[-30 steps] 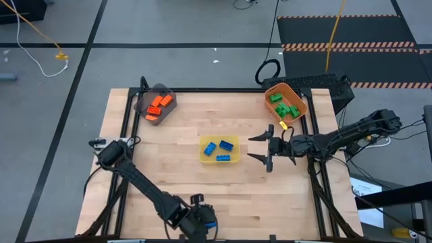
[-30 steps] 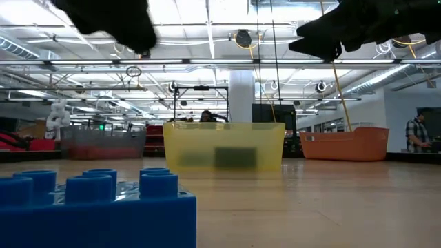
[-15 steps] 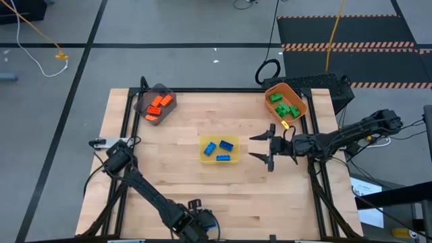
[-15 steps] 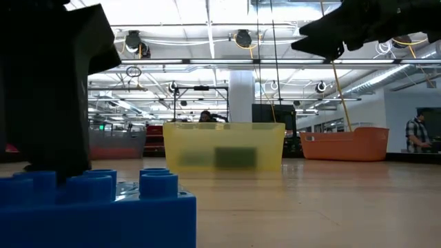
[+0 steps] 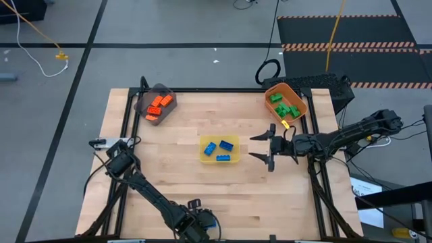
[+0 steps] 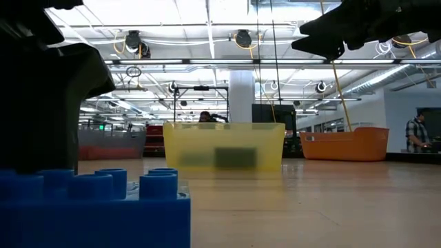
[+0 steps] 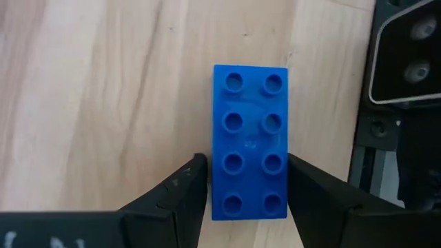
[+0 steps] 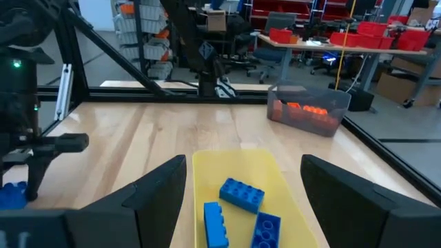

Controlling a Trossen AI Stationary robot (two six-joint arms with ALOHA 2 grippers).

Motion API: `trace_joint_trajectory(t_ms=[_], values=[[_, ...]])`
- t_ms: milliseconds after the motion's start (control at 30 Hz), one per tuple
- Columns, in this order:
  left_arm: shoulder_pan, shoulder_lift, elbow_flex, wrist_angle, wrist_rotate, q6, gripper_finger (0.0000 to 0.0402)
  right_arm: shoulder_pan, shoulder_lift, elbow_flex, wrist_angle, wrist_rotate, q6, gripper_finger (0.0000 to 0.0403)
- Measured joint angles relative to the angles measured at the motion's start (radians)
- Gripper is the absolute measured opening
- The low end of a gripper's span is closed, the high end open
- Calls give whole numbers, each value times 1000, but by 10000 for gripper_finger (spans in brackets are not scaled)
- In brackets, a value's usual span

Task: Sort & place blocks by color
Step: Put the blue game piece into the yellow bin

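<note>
A blue eight-stud block (image 7: 249, 138) lies studs up at the table's near edge, close in front of the low view (image 6: 96, 207). My left gripper (image 7: 247, 172) stands over it, pointing down, part open around it; it shows as a dark mass in the low view (image 6: 48, 103). In the high view the gripper (image 5: 197, 221) covers most of the block. My right gripper (image 5: 260, 148) hangs open above the table, just right of the yellow bin (image 5: 219, 159). That bin holds three blue blocks (image 8: 241, 194). My left gripper stands around the blue block with its two fingers part open, one on each long side, near one end (image 7: 222, 196). The fingers (image 7: 182, 189) come from above, pointing down, and lie across the block. The block rests flat on the table, studs up.
A grey bin (image 5: 150, 100) with orange blocks stands at the far left. An orange bin (image 5: 300, 100) with green blocks stands at the far right, a small yellow piece (image 5: 283, 125) beside it. The table's black frame rail (image 7: 406, 138) runs close beside the blue block on the table.
My left gripper has come down at the table's near edge, from above the blue block until its fingers stand around it. The block has shifted slightly on the table in the low view. My right arm has kept still.
</note>
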Motion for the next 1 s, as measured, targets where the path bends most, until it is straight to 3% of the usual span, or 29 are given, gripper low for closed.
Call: trace_joint_trajectory(t_ms=[233, 367, 667, 1000], values=[[25, -1, 1, -90, -33, -27, 181, 0, 0, 0, 0, 0, 0, 279], [43, -1, 0, -113, -43, -25, 142, 0, 0, 0, 0, 0, 0, 279], [93, -21, -5, -134, -53, 14, 142, 0, 0, 0, 0, 0, 0, 279], [167, -147, -8, -236, -173, 107, 142, 0, -26, -1, 9, -3, 9, 279]])
